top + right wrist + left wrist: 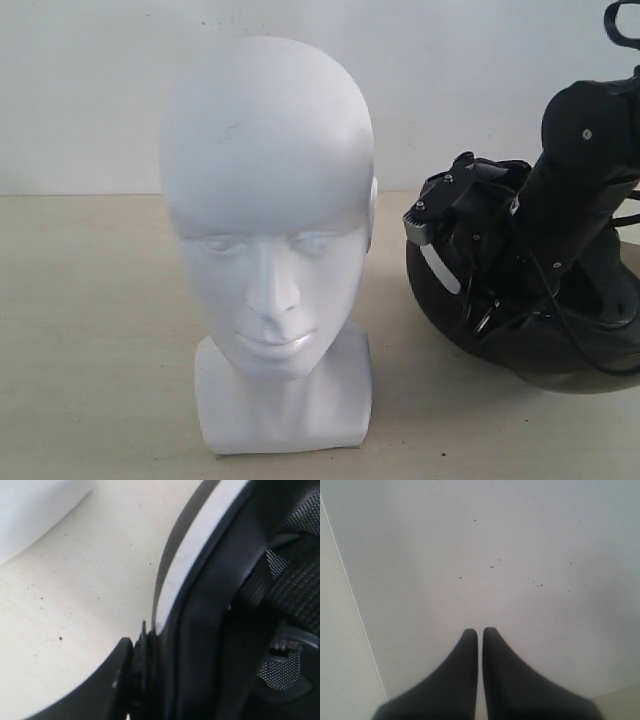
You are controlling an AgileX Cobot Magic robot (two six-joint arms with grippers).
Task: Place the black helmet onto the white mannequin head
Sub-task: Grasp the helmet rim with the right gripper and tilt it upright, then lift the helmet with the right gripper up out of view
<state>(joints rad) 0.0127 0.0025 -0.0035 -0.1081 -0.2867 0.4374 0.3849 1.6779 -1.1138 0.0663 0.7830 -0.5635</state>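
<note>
Running off the right edge of the exterior view, the black helmet [545,360] shows only part of its rounded shell, low on the right. It rests on the beige table [90,330] with its opening turned upward. The right arm [585,150] slants down from the upper right corner and covers much of the rim and interior, and the visor cannot be picked out against that dark arm. In the right wrist view the right gripper [150,650] sits at the helmet's rim. One dark finger [112,685] lies against the outside of the shell, touching its edge. The other is hard to separate from the black mesh lining [295,595] inside, so the jaws look drawn in tight with the rim between them. The white mannequin head [265,200] stands upright left of centre in the exterior view, face toward the camera and crown bare. It is just beside the helmet, with a strip of table between them. The left gripper [480,630] is out of the exterior frame. Its wrist view shows two dark fingers almost touching, only a thin slit between them, holding nothing, over a pale speckled surface [520,555].
</note>
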